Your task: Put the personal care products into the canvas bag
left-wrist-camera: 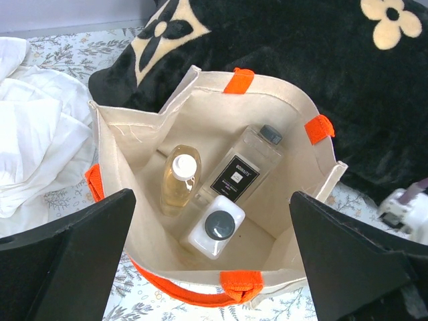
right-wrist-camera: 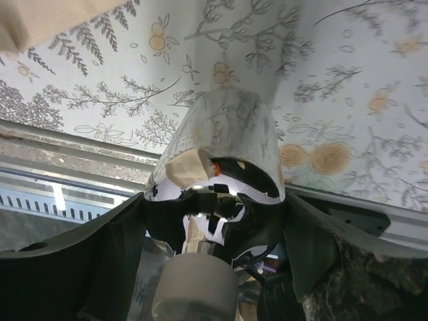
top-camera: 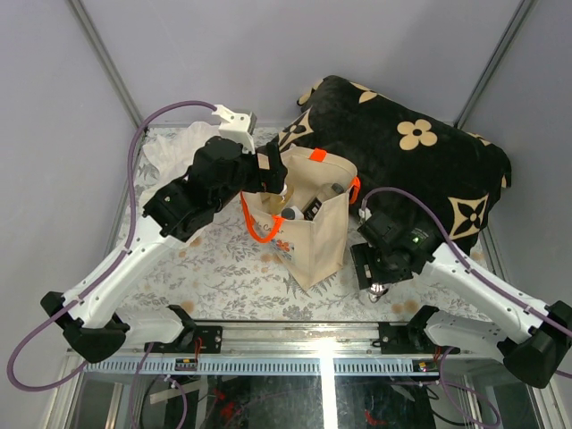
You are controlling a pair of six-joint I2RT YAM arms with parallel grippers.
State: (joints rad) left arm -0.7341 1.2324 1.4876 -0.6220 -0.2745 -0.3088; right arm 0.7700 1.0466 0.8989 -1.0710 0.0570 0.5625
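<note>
The beige canvas bag [top-camera: 313,241] with orange handles stands open mid-table. In the left wrist view, inside the bag [left-wrist-camera: 150,137], lie the amber bottle with white cap [left-wrist-camera: 178,180], the clear tall bottle with a black label [left-wrist-camera: 242,170] and the whitish bottle with dark cap [left-wrist-camera: 215,229]. My left gripper [left-wrist-camera: 214,267] is open and empty, hovering above the bag's mouth [top-camera: 268,176]. My right gripper [right-wrist-camera: 214,227] is shut on the squat round clear bottle [right-wrist-camera: 224,134], its grey cap [right-wrist-camera: 194,287] towards the camera, low over the cloth right of the bag [top-camera: 376,273].
A black cushion with cream flowers [top-camera: 411,152] lies behind and right of the bag. A crumpled white cloth [left-wrist-camera: 33,147] lies at the back left. The table's metal front rail [top-camera: 313,335] runs just below my right gripper.
</note>
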